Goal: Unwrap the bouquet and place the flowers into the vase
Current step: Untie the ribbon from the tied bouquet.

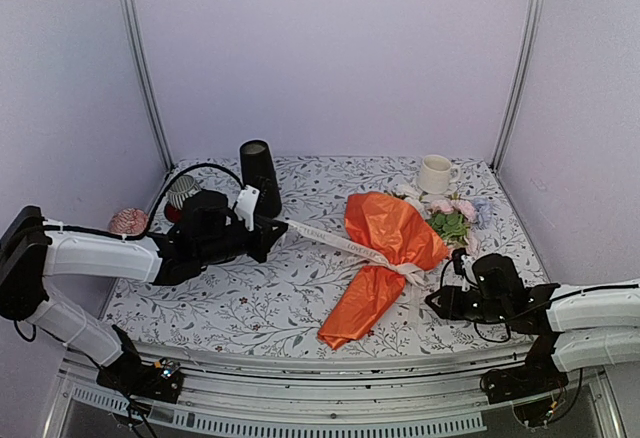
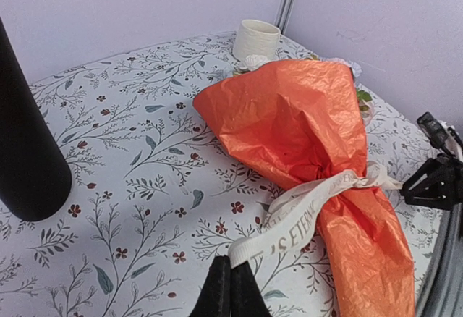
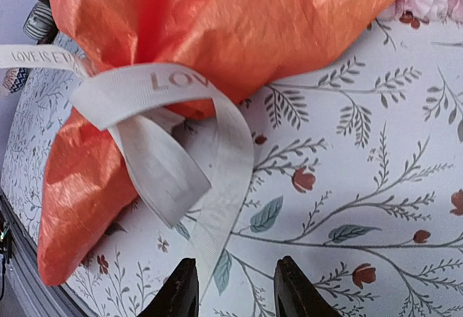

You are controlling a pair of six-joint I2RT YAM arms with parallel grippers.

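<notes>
The bouquet (image 1: 385, 253) lies on the floral table, its orange paper cone pointing at the front edge. The flowers (image 1: 452, 216) stick out of its far end, pink and white heads with green leaves. A whitish ribbon (image 2: 307, 212) is tied round the cone's waist. My left gripper (image 2: 231, 272) is shut on one ribbon end, which runs taut from the knot toward the black vase (image 1: 260, 176). My right gripper (image 3: 235, 279) stands open low over the table just right of the knot. A loose ribbon tail (image 3: 217, 208) lies between its fingers, close to the left one.
A white mug (image 1: 436, 173) stands at the back right beyond the flowers. A striped grey-white object on a red base (image 1: 181, 194) and a pinkish round thing (image 1: 128, 221) sit at the left edge behind my left arm. The enclosure's walls close in the back and sides.
</notes>
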